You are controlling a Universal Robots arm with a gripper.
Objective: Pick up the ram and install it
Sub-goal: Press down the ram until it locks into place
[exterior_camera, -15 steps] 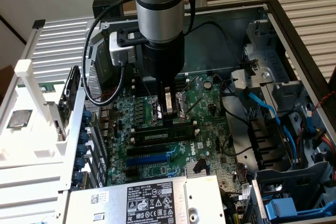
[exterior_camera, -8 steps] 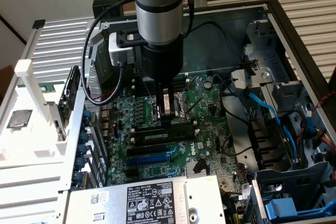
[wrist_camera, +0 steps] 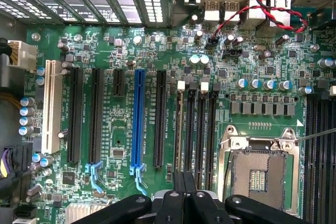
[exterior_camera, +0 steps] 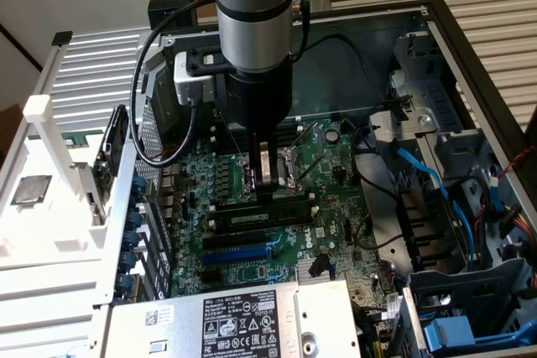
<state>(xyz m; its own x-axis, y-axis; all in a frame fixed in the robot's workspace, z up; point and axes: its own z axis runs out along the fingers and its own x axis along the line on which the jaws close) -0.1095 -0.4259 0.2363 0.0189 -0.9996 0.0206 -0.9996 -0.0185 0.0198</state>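
Robot arm is pressing over a motherboard (exterior_camera: 323, 207) inside an open computer case.
Fingers (exterior_camera: 267, 175) are closed together, holding nothing, sitting on the ram (exterior_camera: 260, 217) in its slot beside the CPU socket (wrist_camera: 257, 169); uneven pressure could leave it half-seated.

The tool (exterior_camera: 267, 175), fingers closed, presses on the ram (exterior_camera: 256, 215) on the motherboard (exterior_camera: 331, 173).

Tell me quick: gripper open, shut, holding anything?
Gripper: shut, down over the green motherboard at the long black memory slots; whether it grips the ram cannot be told.
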